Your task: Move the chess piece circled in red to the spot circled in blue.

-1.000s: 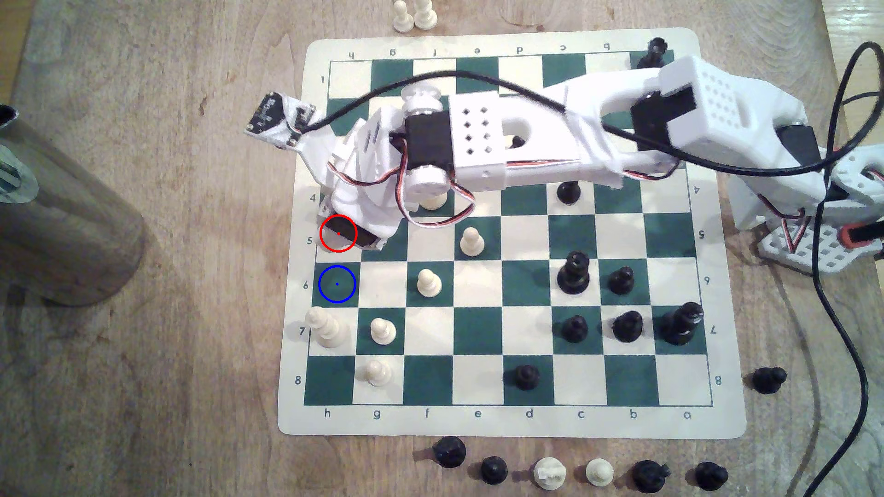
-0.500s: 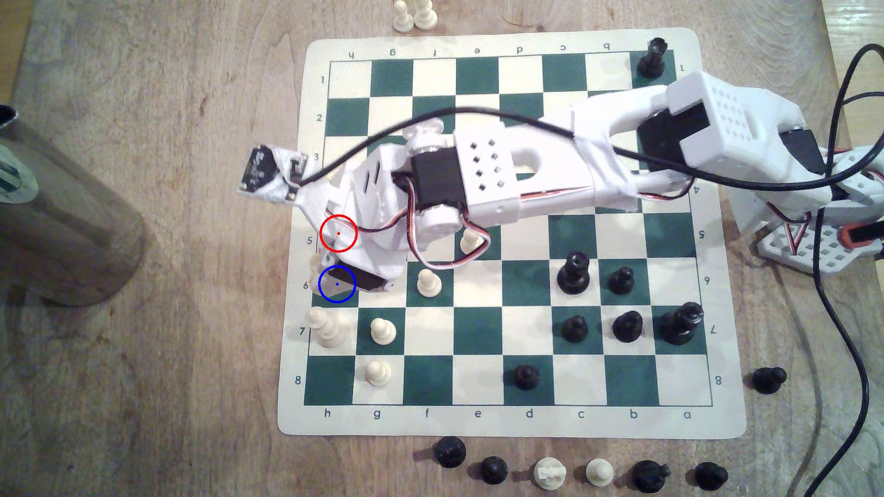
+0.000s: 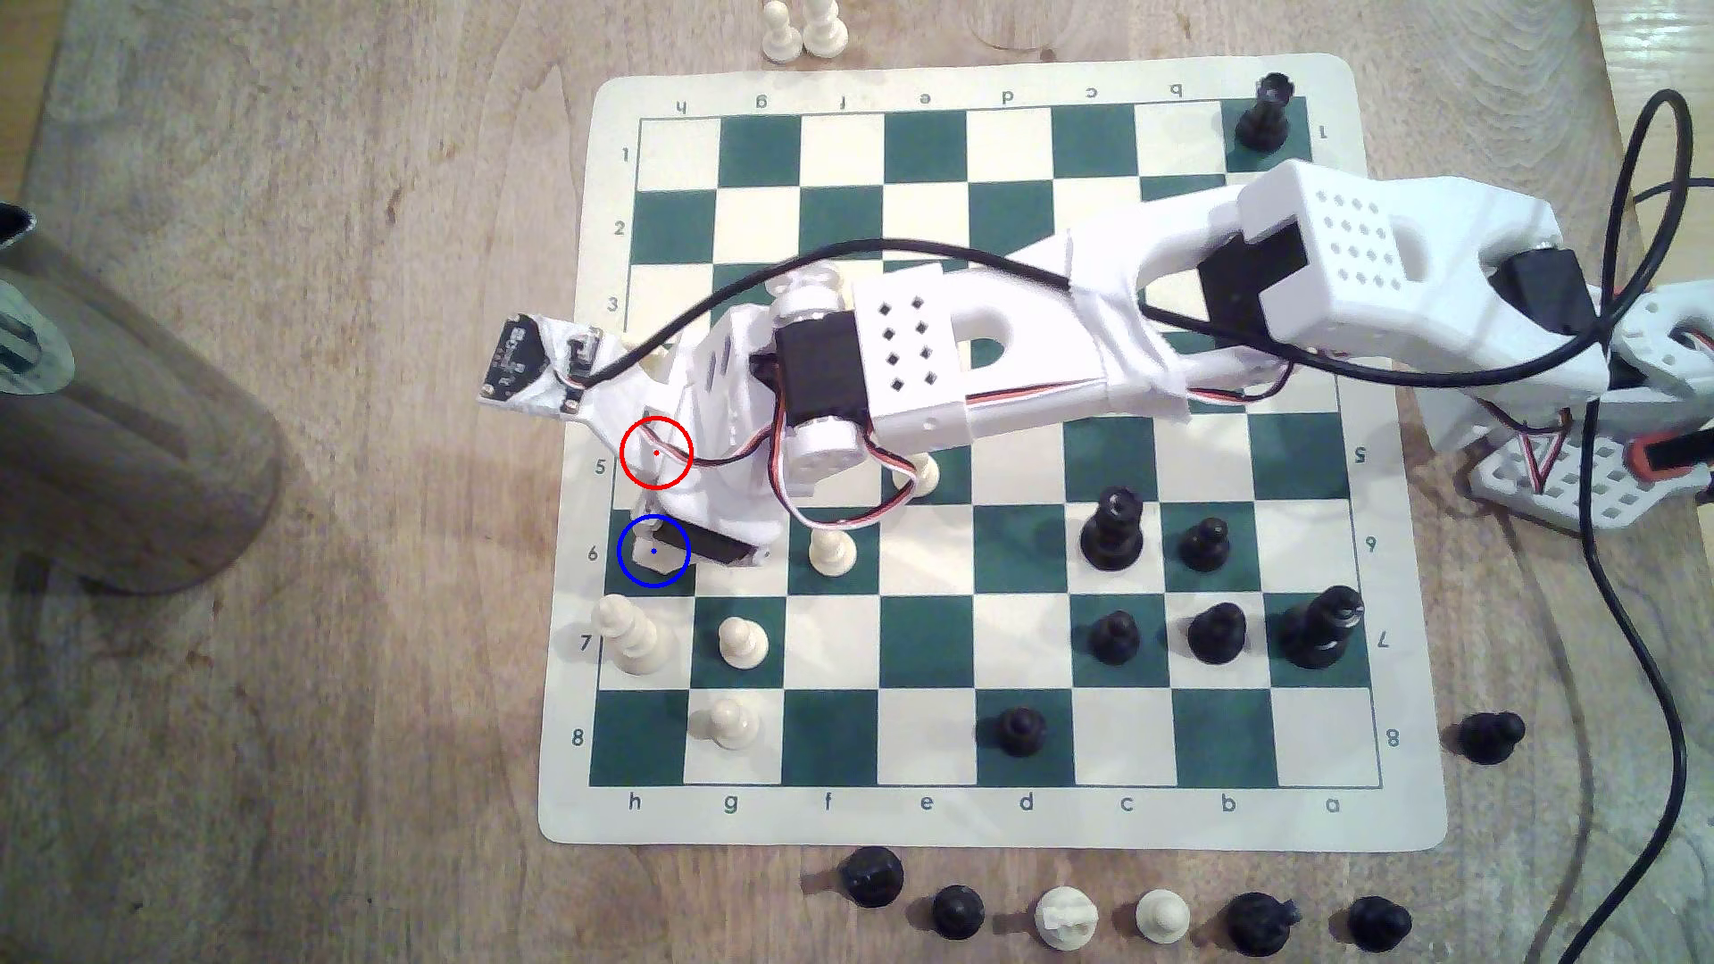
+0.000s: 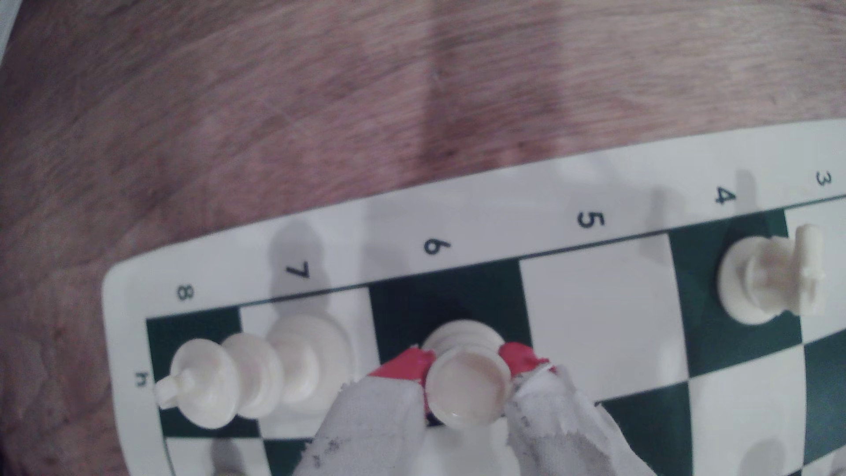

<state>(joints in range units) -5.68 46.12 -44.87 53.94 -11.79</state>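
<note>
Fingers (image 4: 403, 366) w/ red tips and white wrap sit on either side of the cream chess piece (image 4: 467, 382) in the wrist view, touching its head; end effector (image 4: 467, 366) is clenched on that piece. Piece base appears to be over the dark green square of row 6, col h; can't tell if the base touches the mat or is just above it. Next square along, row 7, holds a tall cream piece (image 4: 256, 370) w/ stacked rings. Other side, row 5 is a bare white square, and row 4 holds a cream notched-crown piece (image 4: 769, 274).

In the exterior view the end effector (image 3: 663, 547) is over the blue-ringed square (image 3: 623, 577) at the board's (image 3: 992, 820) left edge, w/ part of the cream piece (image 3: 649, 553) visible inside the ring. Red ring (image 3: 657, 452) is one square up from it, overlapped by the white arm (image 3: 927, 361) and its wires. Cream pawns (image 3: 742, 640) stand lower left of the board, black pieces (image 3: 1113, 528) on the right. Captured pieces (image 3: 1067, 918) line the wooden counter (image 3: 371, 742) below the board; a metal cylinder (image 3: 111, 417) stands at far left.
</note>
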